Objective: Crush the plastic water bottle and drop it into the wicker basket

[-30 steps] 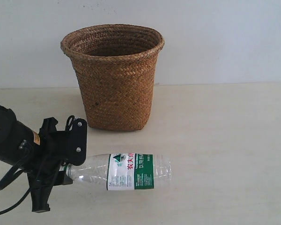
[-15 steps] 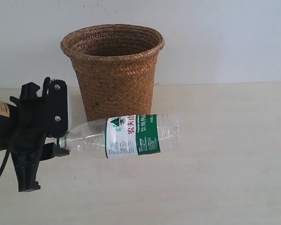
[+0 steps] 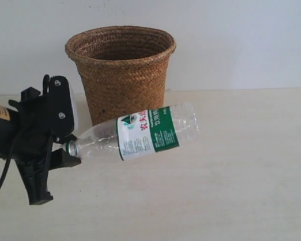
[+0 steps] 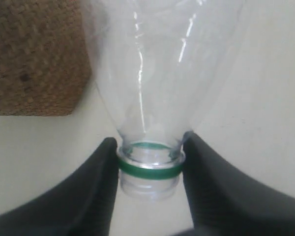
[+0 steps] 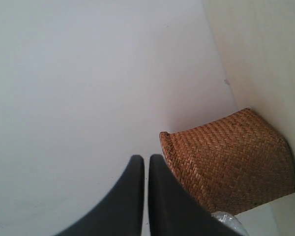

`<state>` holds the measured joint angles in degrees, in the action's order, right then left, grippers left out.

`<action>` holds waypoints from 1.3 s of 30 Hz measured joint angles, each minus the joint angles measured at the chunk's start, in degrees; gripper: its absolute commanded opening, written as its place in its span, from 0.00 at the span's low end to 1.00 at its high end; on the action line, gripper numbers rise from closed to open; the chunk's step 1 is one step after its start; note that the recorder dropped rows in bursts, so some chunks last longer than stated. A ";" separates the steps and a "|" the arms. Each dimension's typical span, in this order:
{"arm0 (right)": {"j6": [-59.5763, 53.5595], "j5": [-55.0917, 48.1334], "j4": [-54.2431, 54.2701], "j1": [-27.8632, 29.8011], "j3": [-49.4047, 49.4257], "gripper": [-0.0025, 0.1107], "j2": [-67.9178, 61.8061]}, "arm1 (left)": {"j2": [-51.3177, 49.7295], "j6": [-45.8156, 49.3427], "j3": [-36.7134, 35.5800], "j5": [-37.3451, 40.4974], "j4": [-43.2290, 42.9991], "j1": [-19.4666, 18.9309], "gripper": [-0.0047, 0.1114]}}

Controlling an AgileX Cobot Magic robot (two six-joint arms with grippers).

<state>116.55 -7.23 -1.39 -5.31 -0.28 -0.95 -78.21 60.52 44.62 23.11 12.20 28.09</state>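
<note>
Lifting by the neck, the left claw (image 3: pixel 66 150), pinched tight on the bottle (image 3: pixel 148 134), has raised it off the table (image 3: pixel 241 181), its base now tilted up in front of the basket (image 3: pixel 121 85). It looks uncrushed, so squeezing remains. The right claw (image 5: pixel 146 162) is closed and empty. The table is pale wood, with a bare white wall (image 3: pixel 241 45) behind the basket.
</note>
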 measured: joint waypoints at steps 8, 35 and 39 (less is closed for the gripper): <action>0.00 0.00 0.00 0.00 0.00 0.02 0.00 | 0.00 1.64 0.00 -1.54 -0.50 0.21 0.08; 0.00 0.00 0.00 0.00 0.00 0.02 0.00 | -4.42 -24.13 33.44 20.27 -5.77 -8.10 0.96; 0.00 0.00 0.00 0.00 0.00 0.02 0.00 | -2.81 -26.48 33.44 26.50 -5.36 -8.10 0.95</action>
<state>116.55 -7.23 -1.39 -5.31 -0.28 -0.95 -81.03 34.04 78.06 49.61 6.84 20.00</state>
